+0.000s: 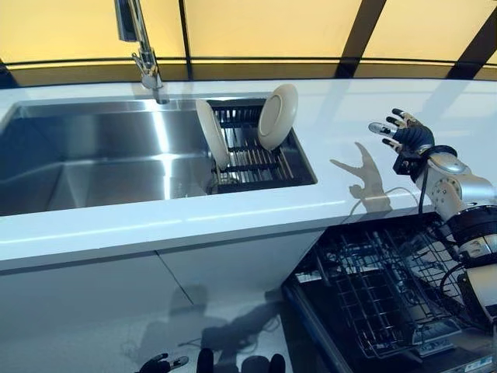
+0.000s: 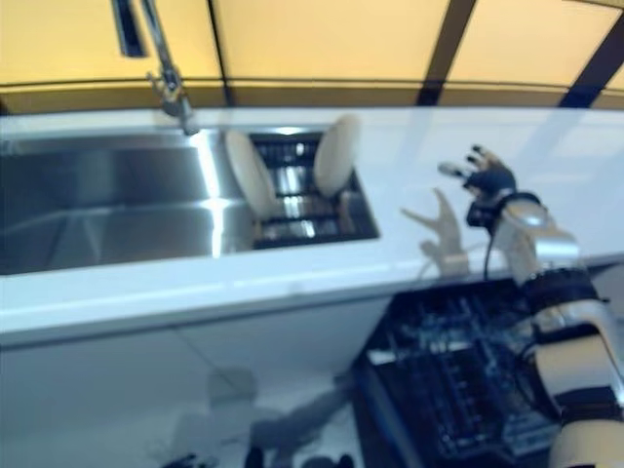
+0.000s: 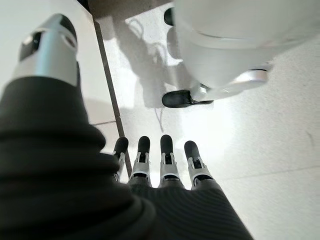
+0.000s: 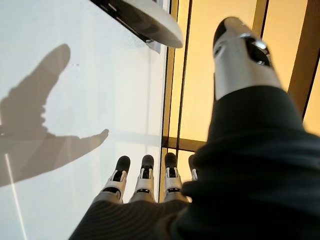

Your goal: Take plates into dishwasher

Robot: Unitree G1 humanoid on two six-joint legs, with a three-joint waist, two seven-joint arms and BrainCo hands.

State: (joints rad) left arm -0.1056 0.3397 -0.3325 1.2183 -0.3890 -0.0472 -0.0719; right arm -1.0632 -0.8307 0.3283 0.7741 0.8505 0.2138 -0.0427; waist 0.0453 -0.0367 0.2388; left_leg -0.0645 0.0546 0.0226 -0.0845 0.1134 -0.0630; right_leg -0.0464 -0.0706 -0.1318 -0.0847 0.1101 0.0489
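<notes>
Down low, closest to us, the dishwasher rack is sitting pulled out and waiting. Above it the right robot hand is hovering over the white bench, fingers spread straight, gripping nothing. The left robot hand is hanging by the floor, fingers extended, empty too. Both plates, the left plate and the right plate, are standing on edge in the sink's drying rack. They're looking stiff, glossy, likely slippery and breakable, so pinching the upper rim seems wisest.
</notes>
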